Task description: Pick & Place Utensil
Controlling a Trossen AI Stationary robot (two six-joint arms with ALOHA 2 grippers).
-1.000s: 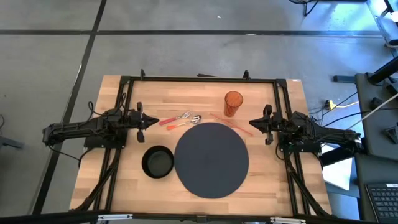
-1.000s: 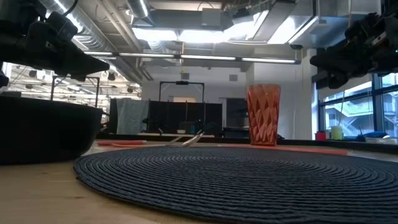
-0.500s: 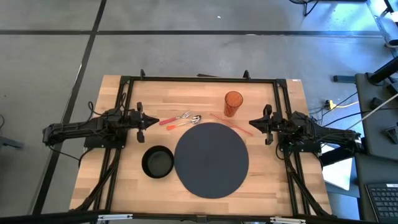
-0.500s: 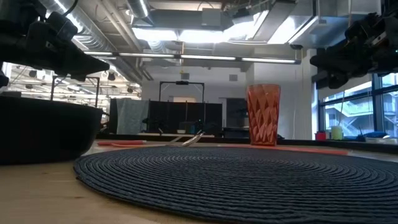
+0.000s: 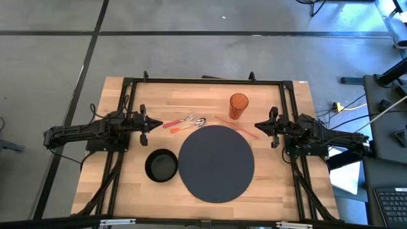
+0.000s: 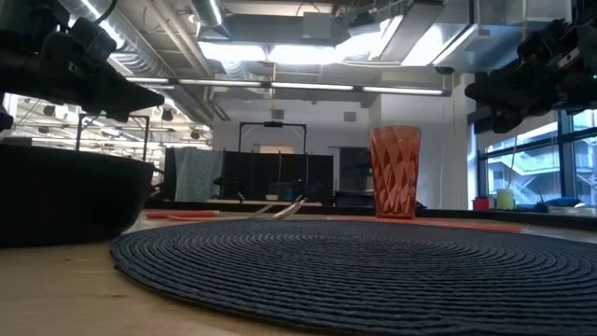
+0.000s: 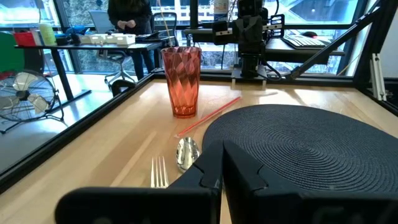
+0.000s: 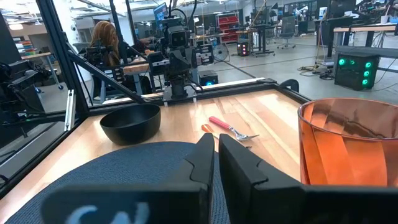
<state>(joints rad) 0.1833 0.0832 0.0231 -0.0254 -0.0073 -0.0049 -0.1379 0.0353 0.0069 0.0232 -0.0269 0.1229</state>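
A fork [image 5: 180, 121] and a spoon [image 5: 191, 124], each with an orange-red handle, lie flat on the wood just beyond the dark round placemat [image 5: 216, 163]; the left wrist view shows the fork tines [image 7: 159, 172] and spoon bowl [image 7: 186, 151]. My left gripper [image 5: 159, 123] hovers shut at the table's left, above the wood, its tips pointing at the utensils. My right gripper [image 5: 257, 127] hovers shut at the table's right, pointing toward the mat. Neither touches anything.
An orange faceted tumbler [image 5: 238, 105] stands upright beyond the mat. A thin red straw or stick [image 5: 236, 126] lies between tumbler and mat. A black bowl [image 5: 161, 165] sits left of the mat. A black frame [image 5: 203, 81] borders the table. People show in the room behind.
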